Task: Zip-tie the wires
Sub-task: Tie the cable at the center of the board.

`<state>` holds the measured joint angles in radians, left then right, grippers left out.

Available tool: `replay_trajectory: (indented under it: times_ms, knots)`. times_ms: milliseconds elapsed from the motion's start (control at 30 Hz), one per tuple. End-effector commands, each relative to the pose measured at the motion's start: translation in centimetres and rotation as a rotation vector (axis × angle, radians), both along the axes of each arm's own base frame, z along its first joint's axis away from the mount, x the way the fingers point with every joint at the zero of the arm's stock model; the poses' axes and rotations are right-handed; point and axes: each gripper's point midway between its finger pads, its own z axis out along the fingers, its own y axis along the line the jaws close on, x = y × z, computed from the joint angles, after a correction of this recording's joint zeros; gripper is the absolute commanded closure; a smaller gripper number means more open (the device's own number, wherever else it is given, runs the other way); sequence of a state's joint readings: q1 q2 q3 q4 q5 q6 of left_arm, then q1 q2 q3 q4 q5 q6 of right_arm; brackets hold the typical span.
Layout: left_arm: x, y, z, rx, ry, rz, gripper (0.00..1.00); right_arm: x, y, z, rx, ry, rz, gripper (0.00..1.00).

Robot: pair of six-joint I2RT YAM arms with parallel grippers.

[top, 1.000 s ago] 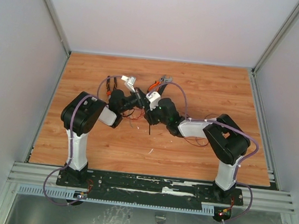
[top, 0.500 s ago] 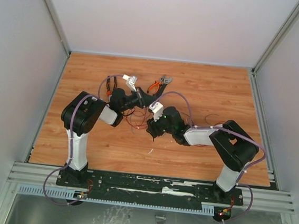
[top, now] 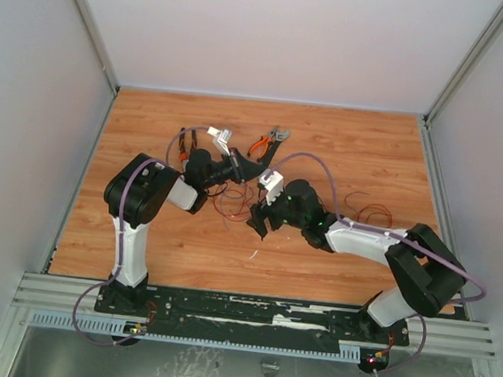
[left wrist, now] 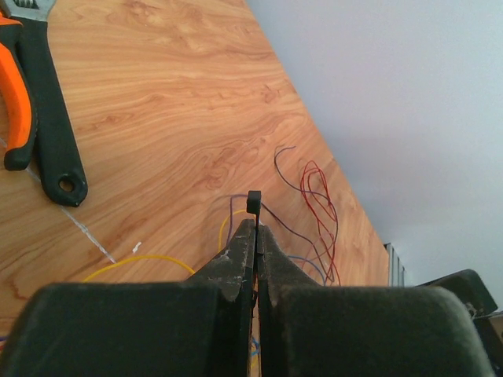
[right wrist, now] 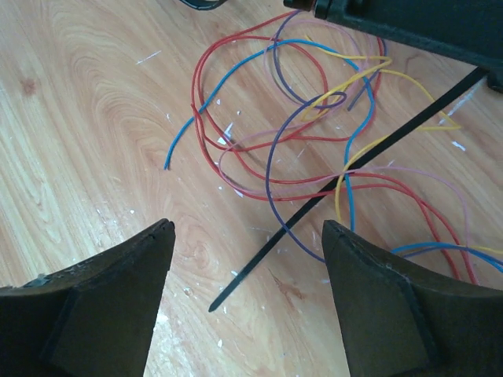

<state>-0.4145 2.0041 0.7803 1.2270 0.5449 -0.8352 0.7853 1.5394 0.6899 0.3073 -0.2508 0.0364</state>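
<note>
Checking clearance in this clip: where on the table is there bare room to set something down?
The table is bare in its far-right corner beyond the pliers, and along its near edge, this side of the wires. It is crowded mid-table, where the zip tie, the left gripper and the right gripper meet over those wires.

Zip tie [right wrist: 314, 204] across the wires [right wrist: 302, 118], pliers [top: 268, 140] behind them on the table [top: 371, 147]

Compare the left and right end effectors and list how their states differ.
The left end effector is shut; the right end effector stands wide open. The left one clamps the zip tie; the right one holds nothing. Both are black, two-fingered and close to the wires.
</note>
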Motion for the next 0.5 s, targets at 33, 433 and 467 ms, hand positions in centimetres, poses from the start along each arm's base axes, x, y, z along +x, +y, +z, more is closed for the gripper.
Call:
replay_trajectory:
  times_ms: [33, 433, 467]
  knots:
    - [0.2, -0.3, 0.3, 0.000, -0.031, -0.021, 1.00, 1.0, -2.1, 2.3, 0.004, -0.092, -0.055, 0.24]
    - [0.2, -0.3, 0.3, -0.004, -0.027, -0.027, 1.00, 3.7, -3.9, 3.5, -0.244, -0.634, 0.043, 0.12]
    - [0.2, -0.3, 0.3, -0.003, -0.026, -0.027, 1.00, 3.3, -3.8, 3.2, -0.256, -0.669, 0.067, 0.12]
